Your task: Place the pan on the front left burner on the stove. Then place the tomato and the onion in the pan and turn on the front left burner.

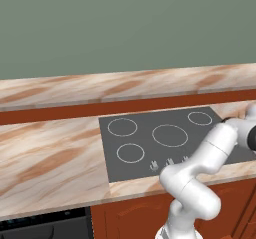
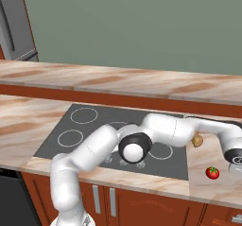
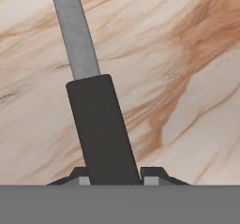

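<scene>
In the hand view my gripper (image 3: 116,181) is shut on the pan's straight black handle (image 3: 101,124). The handle's grey stem (image 3: 75,35) runs away over marble counter, and the pan's bowl is out of view. The tomato (image 2: 212,173) lies on the counter right of the stove (image 2: 56,142), close to my hand at the frame's right edge. The onion (image 2: 197,140) sits just behind it, beside my forearm. The front left burner (image 1: 130,153) is a bare white ring, also seen from the right as the front left burner (image 2: 70,138).
A row of small silver knobs (image 1: 170,162) lines the stove's front edge. A raised marble ledge (image 1: 125,85) runs behind the counter. My arm stretches across the stove's right half. Marble counter (image 1: 50,158) extends left of the stove.
</scene>
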Motion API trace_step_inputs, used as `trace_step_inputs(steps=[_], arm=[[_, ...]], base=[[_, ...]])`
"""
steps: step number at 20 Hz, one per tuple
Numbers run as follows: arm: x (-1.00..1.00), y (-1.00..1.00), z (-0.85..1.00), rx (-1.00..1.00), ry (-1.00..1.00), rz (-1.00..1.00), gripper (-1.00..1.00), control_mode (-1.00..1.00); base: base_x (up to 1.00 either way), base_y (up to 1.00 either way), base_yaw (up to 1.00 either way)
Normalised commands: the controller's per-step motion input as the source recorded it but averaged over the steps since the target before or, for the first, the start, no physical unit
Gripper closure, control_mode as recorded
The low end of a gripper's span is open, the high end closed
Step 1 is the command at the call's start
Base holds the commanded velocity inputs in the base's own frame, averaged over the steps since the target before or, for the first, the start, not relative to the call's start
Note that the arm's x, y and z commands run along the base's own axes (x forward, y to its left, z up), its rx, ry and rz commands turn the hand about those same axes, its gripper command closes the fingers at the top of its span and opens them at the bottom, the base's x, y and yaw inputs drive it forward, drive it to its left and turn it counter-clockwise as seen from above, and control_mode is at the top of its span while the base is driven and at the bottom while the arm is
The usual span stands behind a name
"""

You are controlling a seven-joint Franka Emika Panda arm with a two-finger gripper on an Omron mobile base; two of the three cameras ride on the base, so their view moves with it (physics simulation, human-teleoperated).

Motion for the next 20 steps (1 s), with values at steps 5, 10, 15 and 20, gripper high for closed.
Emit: trace_step_inputs(steps=[5, 10, 15, 20], arm=[[-0.03, 0.8, 0.48, -0.07, -0.01, 0.0, 1.0, -1.0], [0.0, 1.0, 0.49, -0.06, 0.0, 0.02, 1.0, -1.0], [0.0, 1.0, 0.45, -0.08, -0.03, 0.12, 1.0, -1.0], [0.0, 0.97, 0.29, -0.09, -0.06, 0.23, 1.0, -1.0]], base=[[0.0, 0.0, 0.0], [0.0, 0.0, 0.0], [0.0, 0.0, 0.0], [0.0, 0.0, 0.0]])
